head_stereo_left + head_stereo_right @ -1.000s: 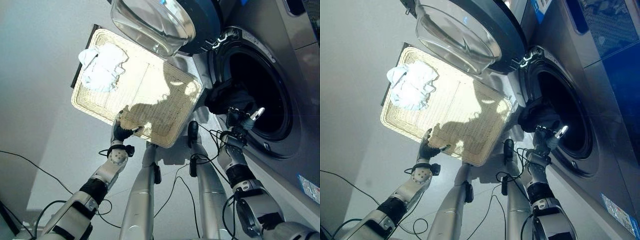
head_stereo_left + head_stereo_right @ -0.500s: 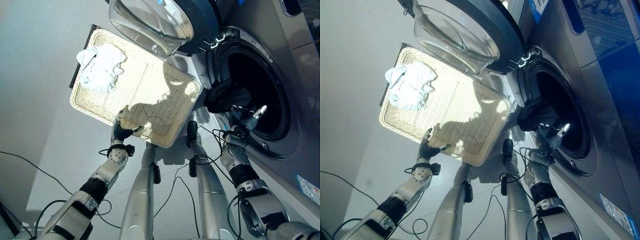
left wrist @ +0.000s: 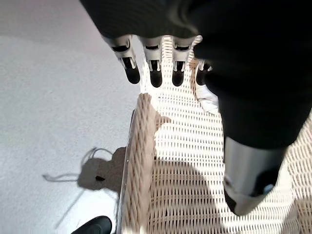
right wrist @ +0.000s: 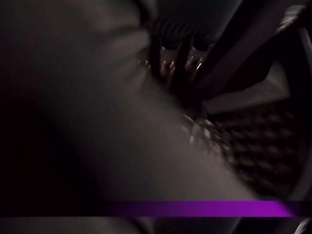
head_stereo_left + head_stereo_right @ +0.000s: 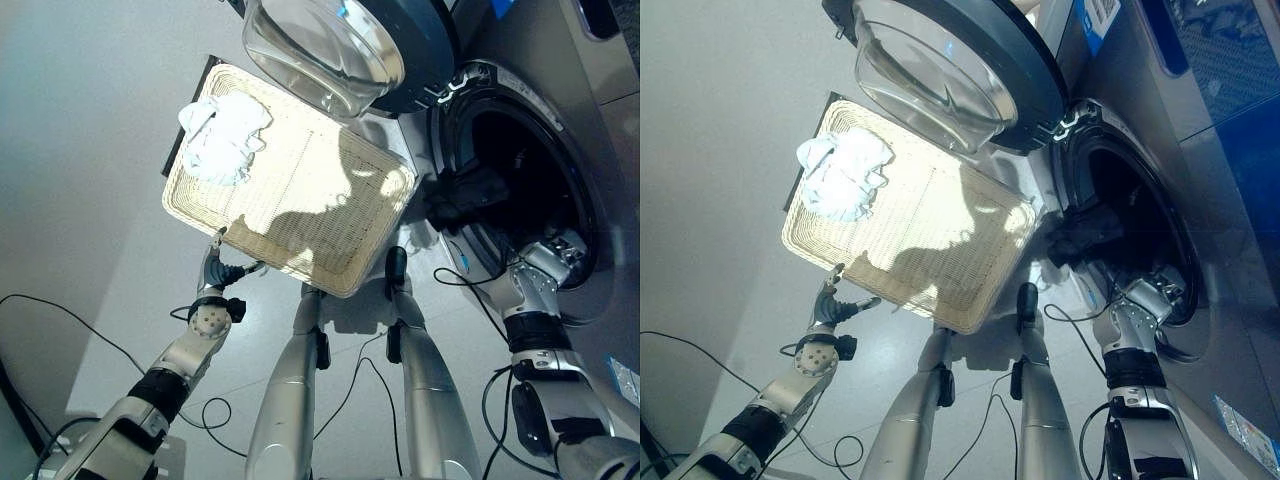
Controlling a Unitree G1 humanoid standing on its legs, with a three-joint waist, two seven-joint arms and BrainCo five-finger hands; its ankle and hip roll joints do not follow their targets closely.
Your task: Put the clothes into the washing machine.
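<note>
Change since one second ago: the right hand [image 5: 560, 252] has moved from outside the drum opening to inside the lower rim of the grey front-loading washing machine [image 5: 560, 110], and the dark garment [image 5: 470, 192] still drapes over the door seal, partly inside the drum. The left hand [image 5: 213, 268] stays at the near edge of the flat rectangular cream wicker tray [image 5: 300, 200], fingers straight and spread, holding nothing. The camera has shifted slightly.

Hard to make out: the right hand's fingers sit in the dark drum, and whether they are spread or curled cannot be told.

Count: one crumpled white cloth [image 5: 227, 138] at the tray's far left corner; one dark garment; one tray; one open round glass door [image 5: 330, 50].
</note>
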